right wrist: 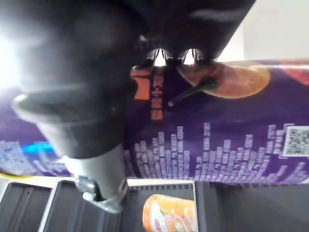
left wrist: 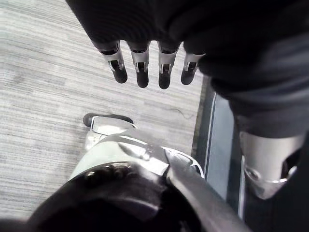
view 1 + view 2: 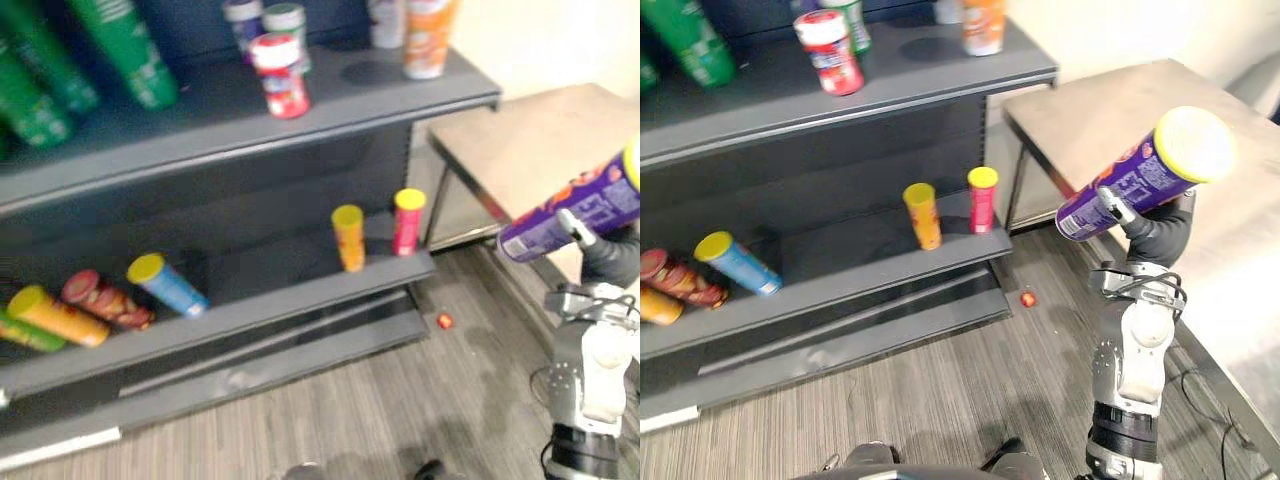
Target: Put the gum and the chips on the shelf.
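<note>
Grey shelving point(image 3: 250, 275) is faced across the striped floor point(image 3: 400, 400). A purple chips can point(image 3: 1130, 180) is held tilted near the table point(image 3: 1090, 110), clamped mid-body by the right hand point(image 3: 1162, 235) fingers. It is judged light, stiff and slippery, so a mid-body grip suits it. Left hand point(image 2: 141, 72) fingers are seen straight and empty.

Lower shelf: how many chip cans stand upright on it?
6: an orange can and a red can beside it, at the shelf's right end, and a green, an orange, a red and a blue can at the left. Others may stand past the left edge.
</note>
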You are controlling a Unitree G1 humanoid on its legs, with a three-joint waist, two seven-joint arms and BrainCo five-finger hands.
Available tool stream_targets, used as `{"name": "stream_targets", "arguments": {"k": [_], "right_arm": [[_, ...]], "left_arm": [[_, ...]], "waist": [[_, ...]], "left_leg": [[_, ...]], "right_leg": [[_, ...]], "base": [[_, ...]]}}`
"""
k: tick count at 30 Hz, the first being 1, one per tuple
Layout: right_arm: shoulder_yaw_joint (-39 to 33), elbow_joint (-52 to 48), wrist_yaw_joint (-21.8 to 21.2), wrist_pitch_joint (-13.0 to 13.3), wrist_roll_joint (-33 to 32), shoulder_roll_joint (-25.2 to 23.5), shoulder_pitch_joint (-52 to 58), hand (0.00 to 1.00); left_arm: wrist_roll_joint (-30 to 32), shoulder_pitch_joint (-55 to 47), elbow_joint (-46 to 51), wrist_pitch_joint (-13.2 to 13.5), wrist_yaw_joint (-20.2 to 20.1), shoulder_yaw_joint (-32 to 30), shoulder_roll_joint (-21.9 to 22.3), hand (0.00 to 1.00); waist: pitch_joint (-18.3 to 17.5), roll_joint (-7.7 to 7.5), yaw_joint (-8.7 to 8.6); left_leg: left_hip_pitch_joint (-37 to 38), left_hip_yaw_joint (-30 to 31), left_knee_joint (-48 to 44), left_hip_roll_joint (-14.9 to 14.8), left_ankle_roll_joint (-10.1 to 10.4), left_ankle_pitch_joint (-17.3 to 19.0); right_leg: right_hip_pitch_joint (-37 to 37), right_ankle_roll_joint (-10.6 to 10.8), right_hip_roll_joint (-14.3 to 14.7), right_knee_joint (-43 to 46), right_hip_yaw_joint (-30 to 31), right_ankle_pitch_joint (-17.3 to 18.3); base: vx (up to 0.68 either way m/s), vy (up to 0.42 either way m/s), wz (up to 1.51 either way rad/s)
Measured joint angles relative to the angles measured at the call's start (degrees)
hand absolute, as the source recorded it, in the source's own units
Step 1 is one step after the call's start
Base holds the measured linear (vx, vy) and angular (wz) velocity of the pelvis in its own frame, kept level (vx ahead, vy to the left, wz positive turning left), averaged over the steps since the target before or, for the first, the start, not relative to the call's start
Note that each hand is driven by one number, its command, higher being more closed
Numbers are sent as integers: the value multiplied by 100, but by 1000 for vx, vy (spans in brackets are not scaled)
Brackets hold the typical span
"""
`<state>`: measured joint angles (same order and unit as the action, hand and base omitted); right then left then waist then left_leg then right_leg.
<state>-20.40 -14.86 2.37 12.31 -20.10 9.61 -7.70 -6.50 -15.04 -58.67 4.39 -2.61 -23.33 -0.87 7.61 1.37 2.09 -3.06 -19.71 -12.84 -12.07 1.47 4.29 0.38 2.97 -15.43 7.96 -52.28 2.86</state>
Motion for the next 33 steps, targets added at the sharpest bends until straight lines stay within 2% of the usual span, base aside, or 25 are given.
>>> {"name": "stream_targets", "arguments": {"k": [3,4,5,6,7,10,13,17,23,29,31,33], "right_arm": [[-300,-41,44,4,16,-135,16,100],[-513,-39,160,0,115,-236,73,100],[-545,-39,187,-2,156,-251,85,100],[-626,-35,253,-4,221,-285,135,100],[-620,-35,285,-7,234,-289,174,100],[-596,-35,352,-9,443,-296,311,100],[-525,-38,341,-38,448,-335,444,100],[-523,-37,329,-40,447,-341,559,100],[-584,-18,272,-40,442,-367,635,100],[48,259,178,-63,441,-393,607,100],[309,307,31,-169,441,-396,608,100],[432,395,-34,-188,446,-393,613,100]], "left_arm": [[16,38,49,0,7,-64,18,0],[90,77,22,-3,26,-66,-3,0],[111,81,10,-3,31,-66,-5,0],[153,80,-53,-6,39,-64,1,0],[237,57,-74,-10,62,-72,-9,0],[269,76,-69,-5,175,-71,-116,0],[253,50,-71,-9,232,-248,-178,0],[225,32,-70,-9,219,-393,-137,0],[220,173,-2,6,155,-413,-32,0],[0,171,38,6,120,-401,41,0],[-11,183,47,16,114,-391,26,0],[-13,177,37,15,112,-330,21,0]], "waist": [[-51,44,-87],[-64,30,-87],[-62,24,-87],[-51,5,-83],[-33,-19,-72],[2,-126,-33],[63,-250,-14],[69,-225,-28],[40,-157,-46],[60,-198,13],[84,-240,144],[83,-219,169]], "left_leg": [[14,-34,790,204,228,-148],[55,-6,1213,339,233,-298],[64,-3,1281,370,211,-351],[154,20,1485,497,165,-452],[239,15,1585,604,117,-489],[350,-15,1745,785,80,-467],[462,-178,1857,804,41,-449],[539,-337,1858,724,50,-449],[535,-338,1859,560,181,-568],[498,-307,1799,570,168,-552],[410,-287,1521,601,111,-387],[428,-123,1378,641,53,-244]], "right_leg": [[-58,68,-84,-56,-408,-233],[-137,69,-222,92,-554,-246],[-148,56,-261,134,-560,-259],[-151,53,-422,288,-558,-265],[-134,54,-563,447,-536,-265],[-111,110,-727,513,-361,-313],[-121,149,-632,291,-147,-416],[-126,163,-419,48,66,-484],[-133,109,-201,22,100,-450],[-110,115,-234,23,114,-455],[-53,145,-327,43,113,-476],[55,145,-523,338,112,-476]], "base": [[-90,213,68],[-91,209,67],[-80,211,49],[-49,140,21],[-49,140,17],[-99,116,0],[-75,64,-20],[12,-6,-26],[81,-40,-3],[44,3,7],[0,36,8],[4,81,41]]}}
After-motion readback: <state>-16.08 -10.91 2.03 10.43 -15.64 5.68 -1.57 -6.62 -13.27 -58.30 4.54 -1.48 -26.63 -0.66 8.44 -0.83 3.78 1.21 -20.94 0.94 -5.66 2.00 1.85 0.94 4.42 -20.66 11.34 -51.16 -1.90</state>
